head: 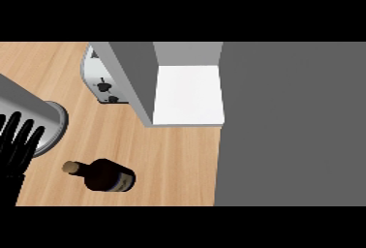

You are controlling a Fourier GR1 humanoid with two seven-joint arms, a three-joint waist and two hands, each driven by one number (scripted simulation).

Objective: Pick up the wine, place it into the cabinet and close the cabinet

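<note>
Dark glass wine bottle with cork stopper stands on the light wooden desk, below the open white-shelved grey cabinet. Left robot hand left of the bottle, fingers straight, holding nothing.

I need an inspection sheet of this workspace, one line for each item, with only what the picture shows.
Surface: light wooden counter top, bare around the bottle.
Job's things: dark glass wine bottle with cork stopper, near the front edge; grey cabinet with white shelf, door open.
Clutter: silver toaster behind the cabinet door; round metal pot at left.
Hands: left hand open, fingers up, resting at left edge; right hand not in view.
Cables: nothing seen.
Surroundings: grey floor at right.
</note>
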